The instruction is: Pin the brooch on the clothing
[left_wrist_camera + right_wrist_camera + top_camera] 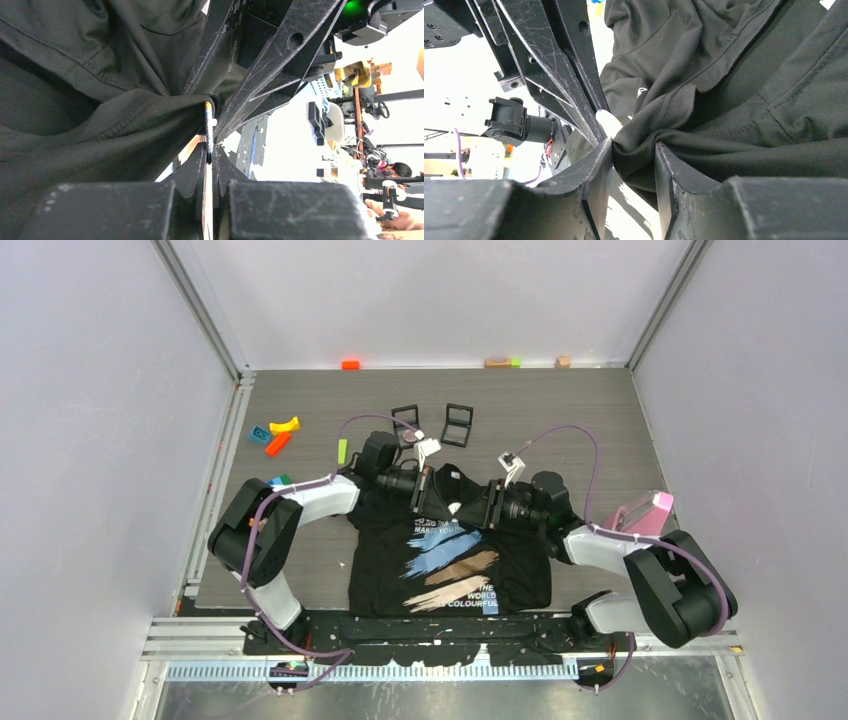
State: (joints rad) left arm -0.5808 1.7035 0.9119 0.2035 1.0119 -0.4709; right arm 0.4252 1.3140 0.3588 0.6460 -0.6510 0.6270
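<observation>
The black T-shirt [450, 560] lies on the table, its blue, tan and cream streaks facing up. Both grippers meet at its collar. My left gripper [432, 495] is shut on the brooch [208, 117], a thin disc seen edge-on with a yellow and blue rim, pressed against bunched black fabric [125, 125]. In the right wrist view the brooch shows as a small white rounded shape [607, 123]. My right gripper [487, 506] is closing on a fold of the shirt [639, 145], lifted off the table. The jaw tips show in both wrist views, left [212, 150] and right [633, 147].
Two black square frames [405, 418] [458, 425] lie behind the shirt. Coloured blocks [278, 435] and a green stick [342, 451] lie at the left. A pink box [645, 512] stands at the right. Small blocks [350, 364] line the far edge.
</observation>
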